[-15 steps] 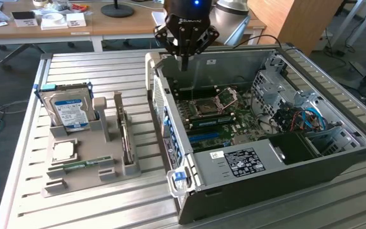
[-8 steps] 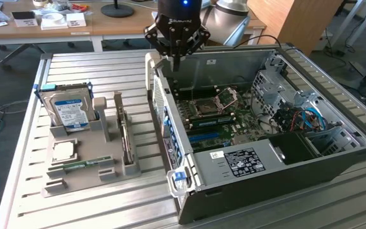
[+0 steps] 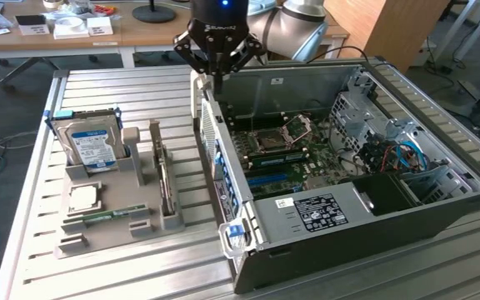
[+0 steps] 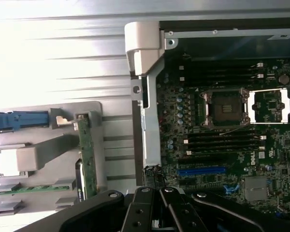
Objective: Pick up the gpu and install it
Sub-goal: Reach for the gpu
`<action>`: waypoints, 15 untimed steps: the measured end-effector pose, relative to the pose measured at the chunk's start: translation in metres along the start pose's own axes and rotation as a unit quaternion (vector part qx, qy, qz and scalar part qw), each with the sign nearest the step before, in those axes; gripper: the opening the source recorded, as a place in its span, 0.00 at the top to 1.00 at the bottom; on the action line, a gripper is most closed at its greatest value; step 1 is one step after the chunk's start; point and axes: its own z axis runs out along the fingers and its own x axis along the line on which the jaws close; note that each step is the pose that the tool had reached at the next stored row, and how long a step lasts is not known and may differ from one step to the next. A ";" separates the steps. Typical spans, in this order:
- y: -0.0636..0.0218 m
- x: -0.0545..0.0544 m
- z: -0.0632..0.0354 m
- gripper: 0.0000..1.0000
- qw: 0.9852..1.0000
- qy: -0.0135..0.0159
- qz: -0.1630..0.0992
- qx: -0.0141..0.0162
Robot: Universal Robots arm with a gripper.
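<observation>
In the grey tray (image 3: 107,235), the thin flat gpu (image 3: 165,182) stands edge-on.

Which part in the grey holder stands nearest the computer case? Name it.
The thin card standing on edge; the blue-labelled hard drive, square chip and green memory stick all sit farther from the case.

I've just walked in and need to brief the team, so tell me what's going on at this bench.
The robot arm's gripper hangs shut over the left edge of the open computer case, just beside the motherboard. The gpu has not yet been picked up: it stands edge-on in its holder on the grey tray next to the case. A hard drive and a memory stick sit in the same tray.
</observation>
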 end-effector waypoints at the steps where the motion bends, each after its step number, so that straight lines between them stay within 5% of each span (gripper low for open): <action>1: 0.0000 0.003 0.0000 0.89 1.000 0.000 0.000 0.000; 15: -0.0004 0.039 -0.0001 0.89 1.000 0.000 0.001 0.000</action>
